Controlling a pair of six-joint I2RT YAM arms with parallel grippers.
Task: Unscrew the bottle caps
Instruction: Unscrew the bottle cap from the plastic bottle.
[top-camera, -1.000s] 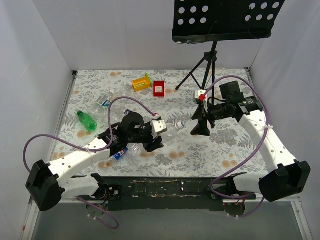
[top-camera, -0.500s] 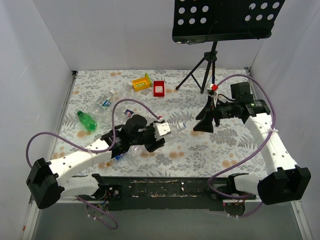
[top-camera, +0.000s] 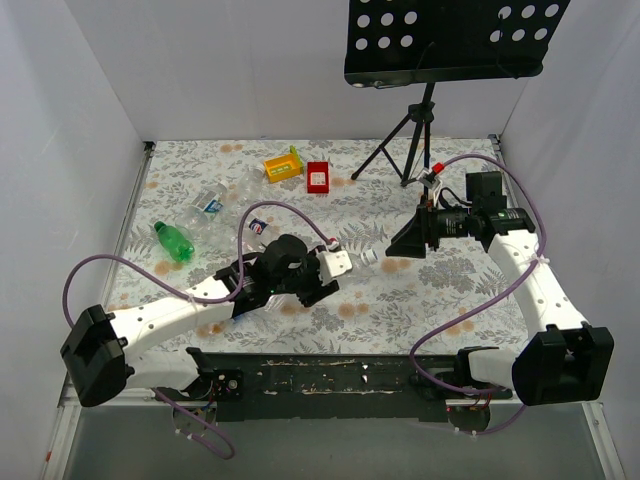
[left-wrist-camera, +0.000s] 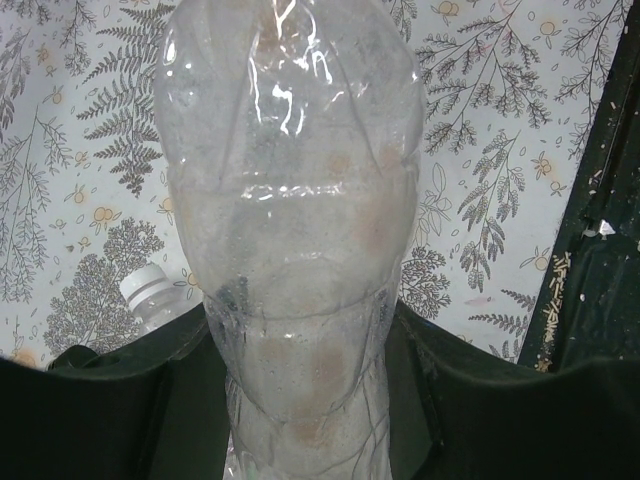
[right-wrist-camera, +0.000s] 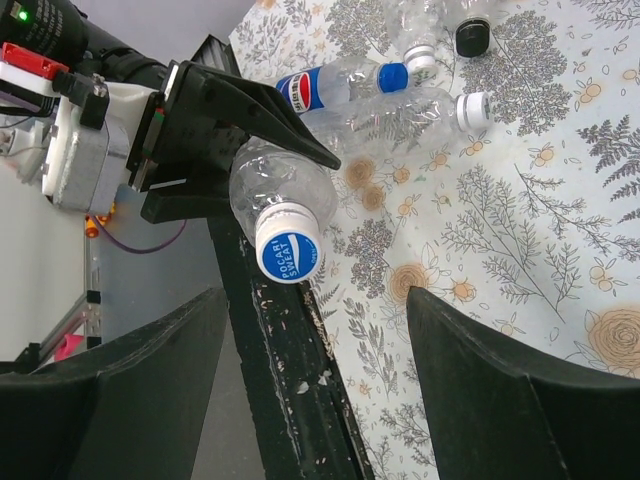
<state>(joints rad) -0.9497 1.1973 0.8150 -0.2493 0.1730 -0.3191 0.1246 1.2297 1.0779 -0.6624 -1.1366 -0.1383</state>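
My left gripper is shut on a clear plastic bottle and holds it lying level above the table, its neck pointing right. In the left wrist view the bottle fills the gap between the jaws of the left gripper. Its cap is white with a blue "Pocari Sweat" top and faces my right gripper. The cap also shows in the top view. My right gripper is open and empty, a short way right of the cap. In the right wrist view the cap lies ahead of the open right gripper, toward its left finger.
Under the left arm lie a blue-labelled bottle with a blue cap, a clear bottle with a white cap and a dark cap. A green bottle lies at the left. Yellow and red trays and a tripod stand at the back.
My left gripper has held the bottle almost still. My right gripper has drawn back to the right and up and turned level, facing the cap.
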